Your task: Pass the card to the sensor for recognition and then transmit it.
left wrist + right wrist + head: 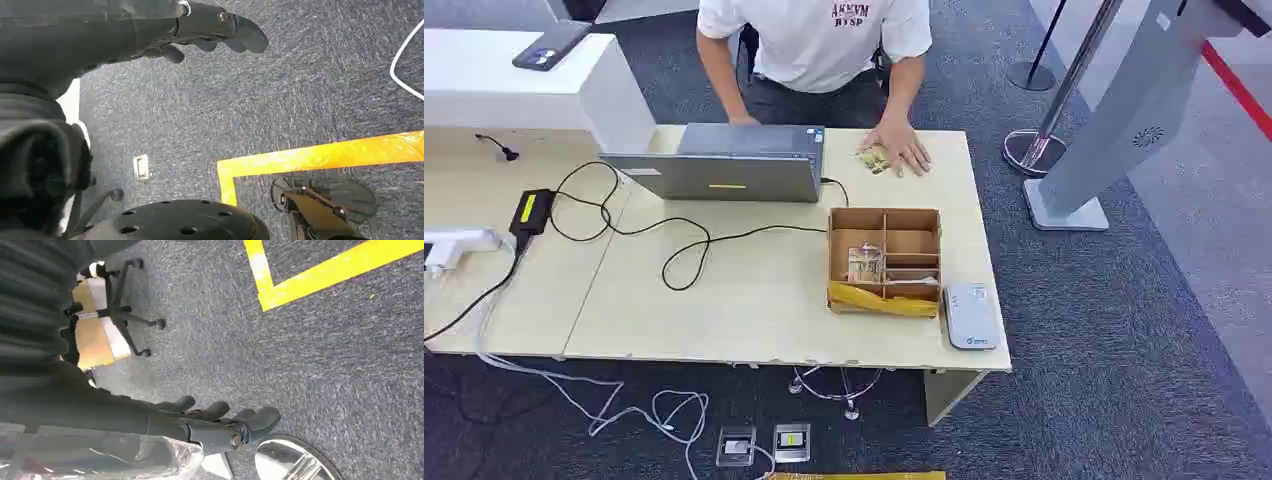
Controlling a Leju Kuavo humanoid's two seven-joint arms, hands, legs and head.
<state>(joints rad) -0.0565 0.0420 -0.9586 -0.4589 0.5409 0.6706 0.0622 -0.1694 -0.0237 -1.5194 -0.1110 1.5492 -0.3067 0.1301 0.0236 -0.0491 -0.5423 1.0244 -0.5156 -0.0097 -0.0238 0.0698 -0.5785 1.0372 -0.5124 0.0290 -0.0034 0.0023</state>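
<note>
- While both arms hang beside the body over the grey carpet, no reach toward the table (754, 320) has begun; in my judgement the task stands at its very start.
- Left hand (210, 30): fingers lightly curled and a little apart, holding nothing.
- Right hand (225, 422): fingers loosely extended and apart, likewise empty.
- Card (865, 262): what appears to be the card stands in a left compartment of the divided cardboard box (884, 258) near the table's right end; it is too small to identify with certainty.
- Sensor (971, 315): a pale flat reader lying just beside the box, on its right, at the table's front corner.
- A person's hand (899, 148) rests on the far side of the table, on small items, well apart from the box.
- Recommendation: use the right hand, being on the side of both box and reader.
- Recommendation: come down from above, clear of the partition walls, and pinch the card's upper edge.
- Recommendation: lift straight up before moving sideways, so the box is not dragged.
- Risk: the yellow strip (882, 300) across the box front may catch fingers approaching low.
- Recommendation: present the card flat over the reader and hold it steady.
</note>
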